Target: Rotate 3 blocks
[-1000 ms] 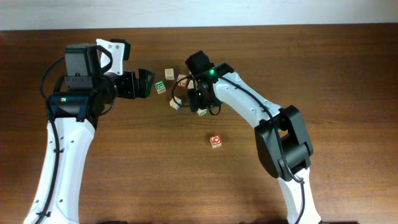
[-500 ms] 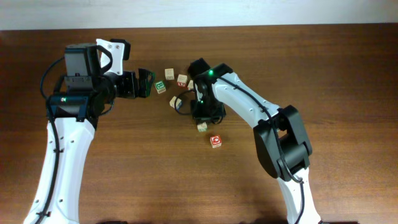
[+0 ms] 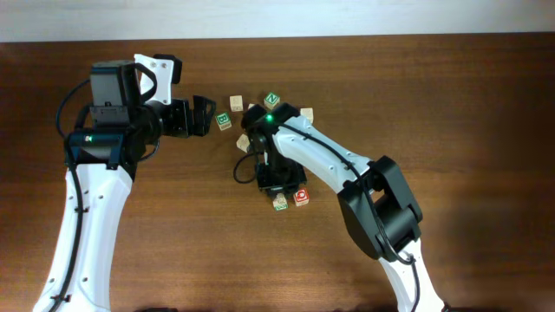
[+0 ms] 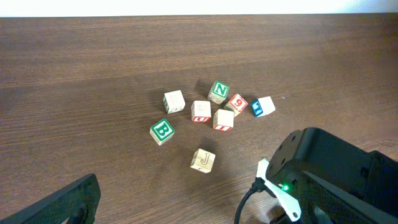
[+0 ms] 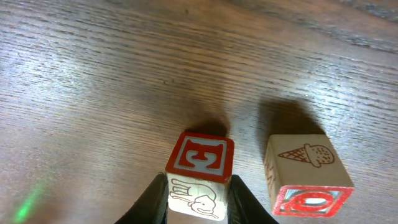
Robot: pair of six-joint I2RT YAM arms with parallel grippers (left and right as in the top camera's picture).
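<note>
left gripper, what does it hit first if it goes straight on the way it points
Probably the J block, nearest ahead of the left gripper; the green B block sits just off that line, though depth is unclear.

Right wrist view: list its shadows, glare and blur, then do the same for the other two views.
Right wrist view: the red-framed block in the right pincer and the ice-cream block each cast a dark shadow beyond them, with a green glow lower left; overhead view: even light, no glare; left wrist view: table grain sharp, white strip along the top blown out.
</note>
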